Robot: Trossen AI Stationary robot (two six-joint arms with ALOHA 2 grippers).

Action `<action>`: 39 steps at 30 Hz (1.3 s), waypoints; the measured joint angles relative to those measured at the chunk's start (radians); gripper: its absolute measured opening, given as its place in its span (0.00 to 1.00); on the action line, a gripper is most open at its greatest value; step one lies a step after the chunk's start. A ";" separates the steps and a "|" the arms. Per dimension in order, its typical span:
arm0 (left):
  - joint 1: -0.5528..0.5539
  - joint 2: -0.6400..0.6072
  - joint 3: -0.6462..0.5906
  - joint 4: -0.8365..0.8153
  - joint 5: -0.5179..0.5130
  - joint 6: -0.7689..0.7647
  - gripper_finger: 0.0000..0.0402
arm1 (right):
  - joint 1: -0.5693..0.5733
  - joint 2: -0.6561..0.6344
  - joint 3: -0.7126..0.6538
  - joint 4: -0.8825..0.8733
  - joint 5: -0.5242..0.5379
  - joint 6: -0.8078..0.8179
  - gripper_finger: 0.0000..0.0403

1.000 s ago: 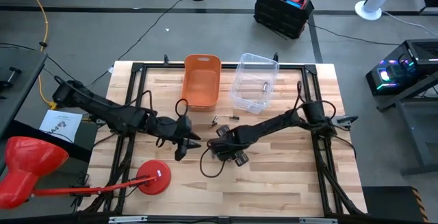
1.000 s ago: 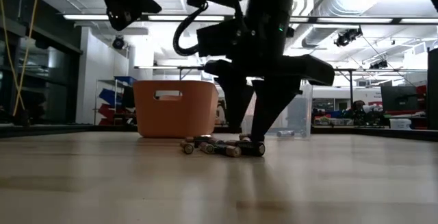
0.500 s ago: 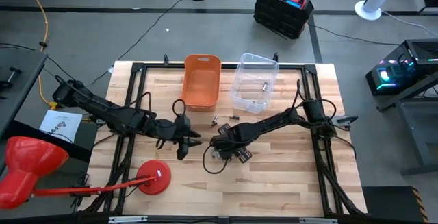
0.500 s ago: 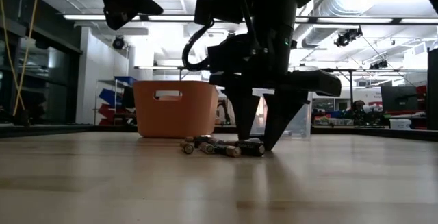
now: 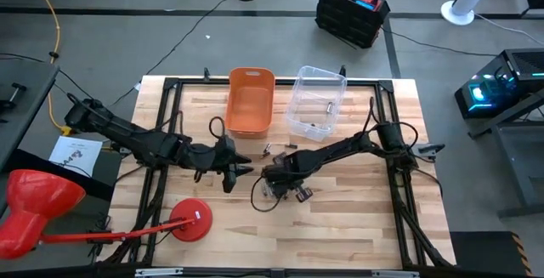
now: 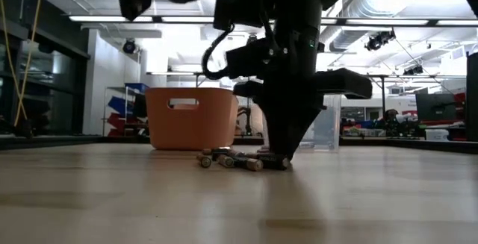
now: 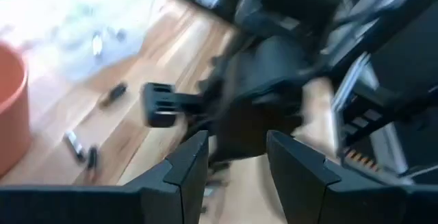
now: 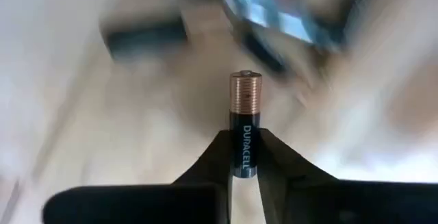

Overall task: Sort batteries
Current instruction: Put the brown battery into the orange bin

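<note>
Right gripper (image 8: 244, 157) is clamped on a Duracell battery (image 8: 244, 125) (copper end out) just in front of the orange bin (image 5: 250, 101); left gripper (image 7: 236, 176), fingers apart, waits nearby.

two dark jointed arms (image 5: 136, 139) trailing looped black cables.

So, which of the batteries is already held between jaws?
The black and copper Duracell battery, pinched at its black end by the right gripper. Most other batteries lie loose on the table.
</note>
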 joint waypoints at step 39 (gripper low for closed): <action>0.001 -0.241 0.106 0.025 -0.392 0.356 0.35 | -0.375 -0.220 0.009 0.652 0.060 0.557 0.40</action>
